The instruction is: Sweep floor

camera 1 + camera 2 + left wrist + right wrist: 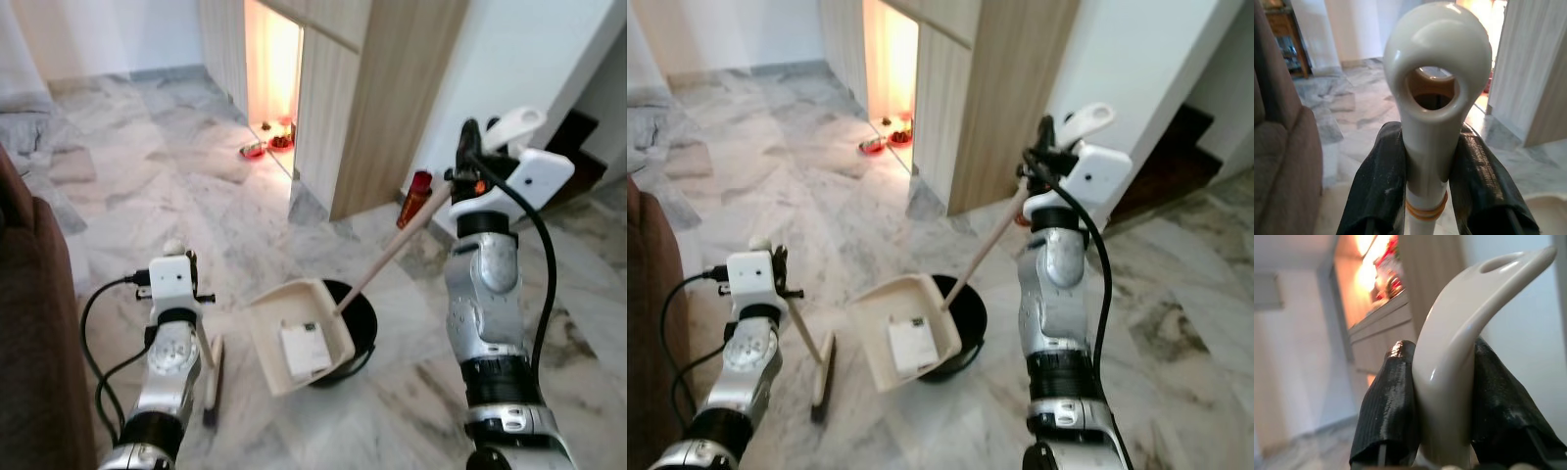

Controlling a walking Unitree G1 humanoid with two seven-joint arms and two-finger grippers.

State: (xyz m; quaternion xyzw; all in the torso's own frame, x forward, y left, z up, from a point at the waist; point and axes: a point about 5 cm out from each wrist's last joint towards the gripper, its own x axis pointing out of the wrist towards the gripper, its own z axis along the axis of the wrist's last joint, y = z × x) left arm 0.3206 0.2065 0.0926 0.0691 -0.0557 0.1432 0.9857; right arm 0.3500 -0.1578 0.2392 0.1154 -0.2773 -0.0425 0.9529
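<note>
Floor: polished marble tiles, grey-white with darker veining, glossy. The landmark for all positions below is the black bucket, a round, dark vessel standing on the floor in front of the robot.

Dustpan: cream plastic, box-shaped with raised side walls, tilted over the near-left rim of the bucket and touching it. A flat white card or packet lies inside the pan. A long, straight, pale handle rises from the pan diagonally up and to the right of the bucket.

Right claw: both black, ribbed fingers are clamped on the top end of the dustpan handle, a smooth, curved, cream plastic grip with a slot near its tip. This claw is held high, above and to the right of the bucket.

Broom: a short head with dark bristles rests on the floor to the left of the bucket, apart from it. Its thin stick leans up to the left.

Left claw: the two black fingers are closed on the broom's upper end, a glossy cream plastic cap with a round hanging hole and an orange ring below it.

Beyond the bucket stands a light wood-grain cabinet, with a red bottle at its foot. A brown upholstered sofa lies well to the left of the bucket.
</note>
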